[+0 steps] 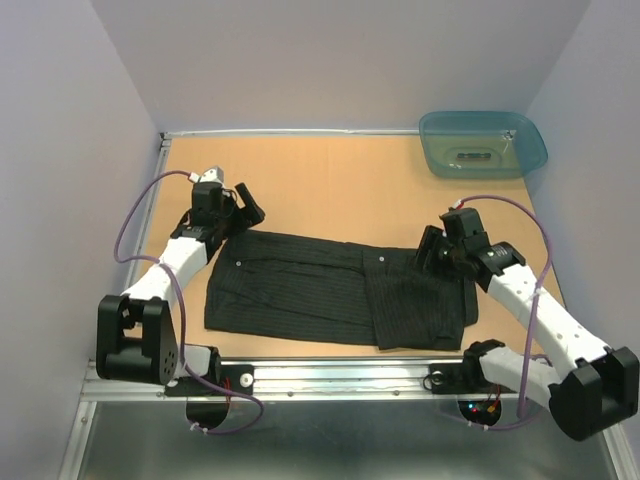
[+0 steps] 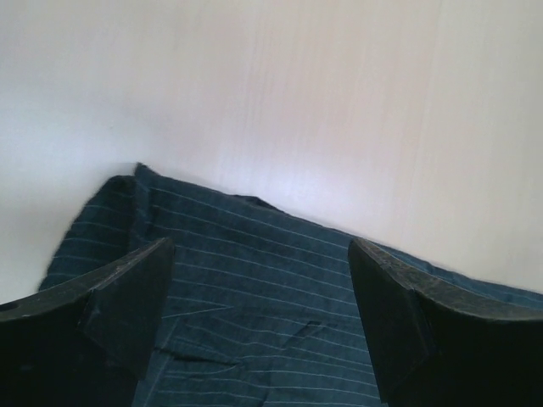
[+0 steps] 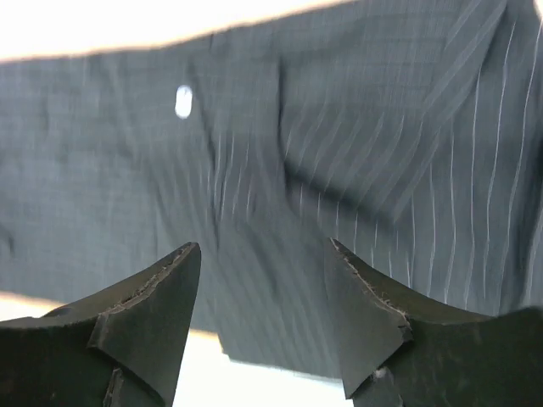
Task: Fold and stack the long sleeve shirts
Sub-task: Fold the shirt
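Fabric of black pinstriped shirt [image 1: 320,290] seems limp, light; pinch its far corners; left tool [image 2: 259,250] and right tool [image 3: 263,246] gape, empty.

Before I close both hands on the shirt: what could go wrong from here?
Left hand sits open at the shirt's far left corner; closing may catch a sliver and slip. Right hand hovers open over overlapped layers; it might pinch only the top flap, dragging the fold askew.

Shirt [image 1: 320,290] centre-front; tub [image 1: 436,150] behind it, far-right corner.
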Robot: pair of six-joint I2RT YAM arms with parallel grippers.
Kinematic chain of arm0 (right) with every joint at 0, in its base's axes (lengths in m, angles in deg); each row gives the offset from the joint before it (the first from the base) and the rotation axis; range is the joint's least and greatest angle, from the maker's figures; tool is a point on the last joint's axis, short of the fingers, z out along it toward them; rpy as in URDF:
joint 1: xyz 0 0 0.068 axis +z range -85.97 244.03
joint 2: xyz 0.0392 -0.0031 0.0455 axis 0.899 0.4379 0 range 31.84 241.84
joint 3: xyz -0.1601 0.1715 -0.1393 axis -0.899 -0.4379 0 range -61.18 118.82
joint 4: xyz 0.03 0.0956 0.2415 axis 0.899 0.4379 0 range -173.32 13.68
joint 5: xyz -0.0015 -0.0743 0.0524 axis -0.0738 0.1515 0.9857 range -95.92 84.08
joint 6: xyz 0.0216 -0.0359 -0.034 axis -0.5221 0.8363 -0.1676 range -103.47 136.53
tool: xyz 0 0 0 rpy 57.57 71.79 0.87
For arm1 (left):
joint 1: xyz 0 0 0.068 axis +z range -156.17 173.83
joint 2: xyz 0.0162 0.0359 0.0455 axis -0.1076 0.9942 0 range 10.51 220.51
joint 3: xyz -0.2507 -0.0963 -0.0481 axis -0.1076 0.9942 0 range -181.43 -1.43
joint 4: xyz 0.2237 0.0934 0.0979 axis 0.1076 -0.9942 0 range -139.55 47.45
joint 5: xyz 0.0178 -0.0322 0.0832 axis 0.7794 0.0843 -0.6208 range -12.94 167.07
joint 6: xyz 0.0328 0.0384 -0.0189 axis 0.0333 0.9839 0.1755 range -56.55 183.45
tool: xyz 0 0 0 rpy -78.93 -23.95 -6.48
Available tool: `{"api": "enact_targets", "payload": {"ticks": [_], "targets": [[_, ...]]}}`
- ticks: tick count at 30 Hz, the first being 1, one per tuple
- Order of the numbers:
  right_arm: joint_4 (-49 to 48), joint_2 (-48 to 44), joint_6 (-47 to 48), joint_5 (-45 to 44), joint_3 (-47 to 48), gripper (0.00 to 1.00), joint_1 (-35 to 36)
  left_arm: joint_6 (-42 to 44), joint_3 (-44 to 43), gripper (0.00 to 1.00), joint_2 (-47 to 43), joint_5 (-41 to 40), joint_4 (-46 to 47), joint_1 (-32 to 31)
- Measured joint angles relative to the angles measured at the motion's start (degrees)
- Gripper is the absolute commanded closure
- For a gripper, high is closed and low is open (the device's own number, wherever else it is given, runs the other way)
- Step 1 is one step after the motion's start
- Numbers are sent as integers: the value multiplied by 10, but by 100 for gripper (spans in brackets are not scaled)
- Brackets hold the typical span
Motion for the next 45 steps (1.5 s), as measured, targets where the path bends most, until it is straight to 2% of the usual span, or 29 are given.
{"api": "enact_targets", "payload": {"ticks": [4, 7, 16, 20, 25, 31, 35, 41, 45], "targets": [[-142, 48, -24, -23, -59, 37, -35, -33, 0, 8, 51, 26, 33, -19], [-210, 78, -36, -18, -103, 39, -77, -55, 0, 9, 92, 35, 53, -33], [-400, 245, -32, 20, -111, 42, -136, -113, -2, 11, 174, 22, 91, -38], [-466, 288, -30, 39, -100, 40, -153, -137, 3, 11, 176, 10, 102, -8], [-537, 383, -21, 56, -33, 37, -166, -159, 16, 12, 181, 8, 118, 60], [-563, 468, -3, 70, 58, 32, -166, -172, 18, 11, 181, 6, 122, 90], [-548, 469, 24, 68, 69, 27, -166, -170, 18, 6, 176, 2, 113, 90], [-453, 407, 68, 65, 70, 25, -165, -119, 21, 1, 98, -39, 45, 78], [-404, 340, 81, 45, 74, 25, -128, -47, 9, 1, 15, -92, 3, 6]]}}
